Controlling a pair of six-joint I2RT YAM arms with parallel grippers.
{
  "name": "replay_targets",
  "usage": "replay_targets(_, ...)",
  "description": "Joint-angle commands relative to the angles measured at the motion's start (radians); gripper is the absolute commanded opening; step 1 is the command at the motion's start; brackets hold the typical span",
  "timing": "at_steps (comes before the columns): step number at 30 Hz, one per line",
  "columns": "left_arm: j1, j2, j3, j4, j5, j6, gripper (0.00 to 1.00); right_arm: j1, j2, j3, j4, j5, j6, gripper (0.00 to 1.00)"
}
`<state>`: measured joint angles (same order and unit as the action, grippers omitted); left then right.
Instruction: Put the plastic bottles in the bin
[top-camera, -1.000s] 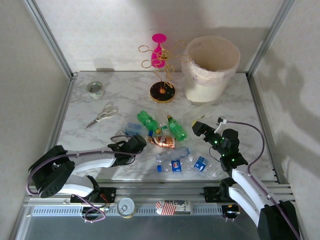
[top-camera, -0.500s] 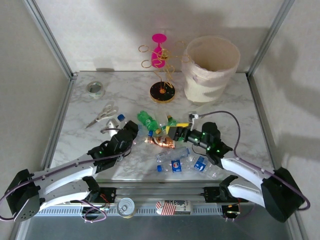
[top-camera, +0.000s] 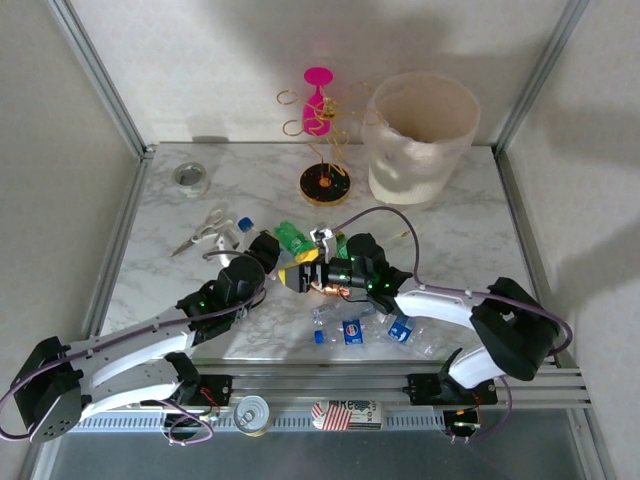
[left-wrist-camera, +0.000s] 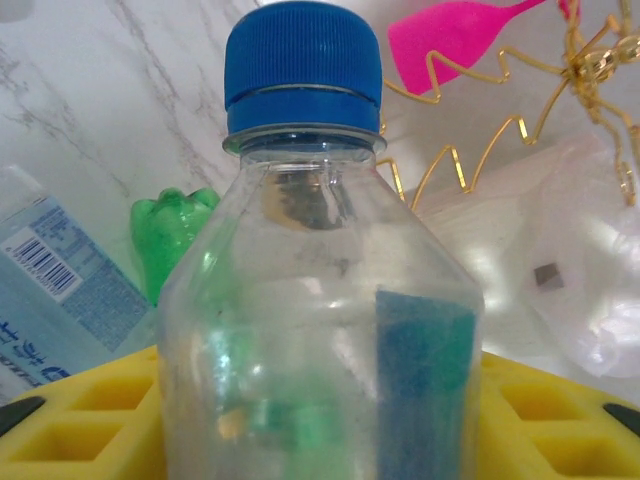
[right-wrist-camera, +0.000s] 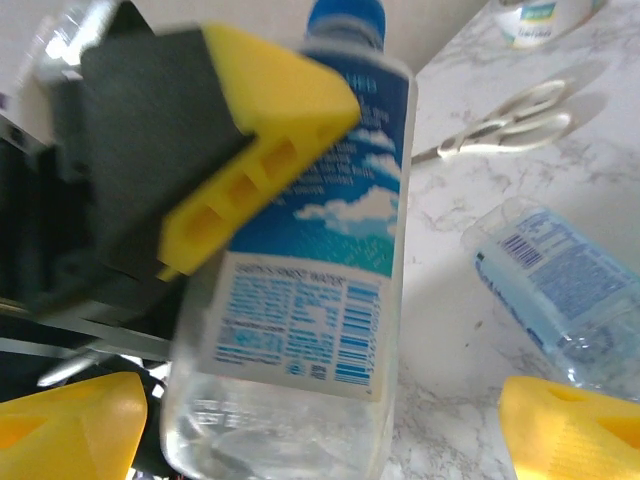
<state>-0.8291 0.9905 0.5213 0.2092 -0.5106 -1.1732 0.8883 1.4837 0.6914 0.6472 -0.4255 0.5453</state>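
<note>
My left hand clamps the blue-capped bottle over the table, well apart from the bin at the far right. My right hand gapes around its base (a handover, I reckon). I'd close squarely below the label before left lets go.

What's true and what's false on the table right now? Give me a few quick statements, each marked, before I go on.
The left hand grips a clear blue-capped bottle. True.
The right hand is shut on the orange-brown bottle. False: its fingers are spread open.
The bin lies tipped over. False: it stands upright at the far right of the table.
The scissors lie on the table. True.
</note>
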Motion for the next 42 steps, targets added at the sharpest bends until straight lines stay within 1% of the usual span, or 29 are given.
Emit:
replay_targets(1, 0.013, -0.039, -0.02, 0.055, 0.015, 0.012, 0.52, 0.027, 0.038, 0.065, 0.042, -0.031, -0.011, 0.9)
replay_targets(8, 0.016, -0.046, -0.048, 0.086, 0.056, -0.012, 0.53, 0.035, 0.078, 0.089, 0.055, -0.001, -0.002, 0.84)
replay_targets(11, 0.016, -0.04, -0.055, 0.095, 0.069, -0.021, 0.53, 0.035, 0.079, 0.085, 0.055, 0.018, 0.001, 0.76)
replay_targets(13, 0.016, -0.039, -0.056, 0.099, 0.073, -0.023, 0.54, 0.034, 0.082, 0.08, 0.057, 0.023, 0.005, 0.66)
replay_targets(15, 0.017, -0.04, -0.056, 0.099, 0.073, -0.023, 0.56, 0.035, 0.082, 0.071, 0.066, 0.026, 0.011, 0.6)
replay_targets(17, 0.019, -0.045, -0.056, 0.096, 0.07, -0.023, 0.62, 0.035, 0.078, 0.063, 0.069, 0.035, 0.013, 0.57)
replay_targets(20, 0.028, -0.062, -0.053, 0.08, 0.061, -0.009, 0.81, 0.033, 0.069, 0.057, 0.051, 0.059, 0.007, 0.55)
replay_targets(24, 0.072, -0.115, -0.048, 0.026, 0.032, 0.016, 0.99, 0.032, 0.05, 0.045, 0.015, 0.114, -0.002, 0.54)
replay_targets(27, 0.137, -0.174, -0.062, -0.003, 0.04, 0.026, 1.0, 0.022, 0.029, 0.038, -0.022, 0.147, -0.013, 0.54)
replay_targets(31, 0.217, -0.263, -0.122, -0.011, 0.057, 0.015, 1.0, 0.002, -0.024, 0.03, -0.077, 0.189, -0.036, 0.54)
replay_targets(37, 0.25, -0.352, -0.228, 0.012, 0.053, -0.025, 1.0, -0.046, -0.148, 0.026, -0.186, 0.277, -0.095, 0.54)
replay_targets(42, 0.264, -0.322, -0.271, 0.061, 0.118, -0.024, 1.0, -0.106, -0.278, 0.036, -0.277, 0.353, -0.151, 0.53)
